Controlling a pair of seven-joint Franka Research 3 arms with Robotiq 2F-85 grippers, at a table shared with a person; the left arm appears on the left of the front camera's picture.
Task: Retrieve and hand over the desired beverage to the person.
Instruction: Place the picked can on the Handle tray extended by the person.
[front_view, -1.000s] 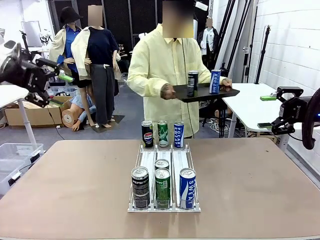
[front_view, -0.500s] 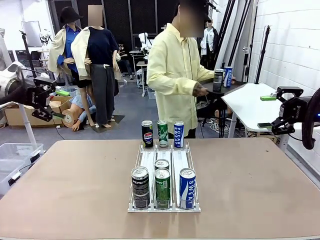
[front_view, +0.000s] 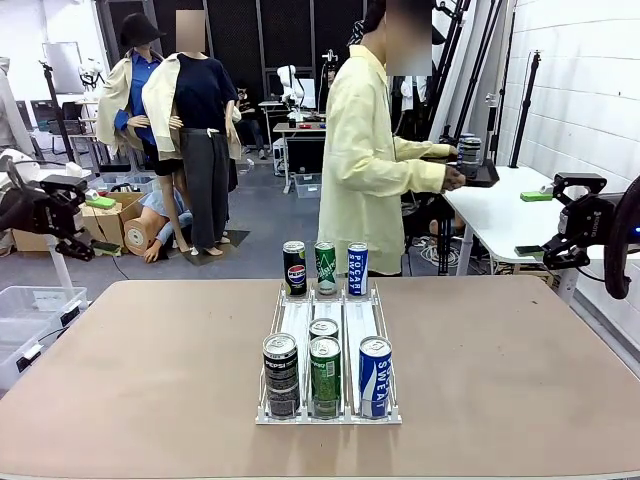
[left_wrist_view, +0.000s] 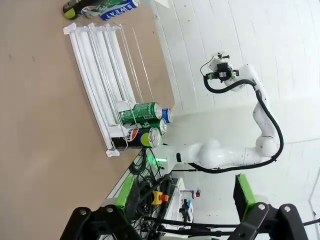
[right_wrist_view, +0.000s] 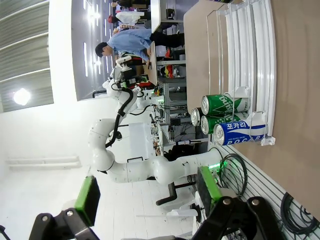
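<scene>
Turning away from the white wire can rack (front_view: 330, 345), the person in the pale-yellow shirt (front_view: 370, 160) had carried the dark tray (front_view: 478, 172) to the white side table (front_view: 510, 210) beyond it.

We saw our left gripper (front_view: 62, 205) drop lower, well left of the rack, fingers spread wide and holding nothing; our right gripper (front_view: 565, 215) hung well right of it, likewise parted and empty. We judged our right arm was parked clear so the rack's lanes stayed reachable. Three cans stood at the rack's far end: a black Pepsi can (front_view: 294, 268), a green can (front_view: 326, 267) and a blue Pocari can (front_view: 357, 268). Four more waited at its near end, lined up so three of them could be picked from the front. Which drink was wanted, we could not tell.
</scene>
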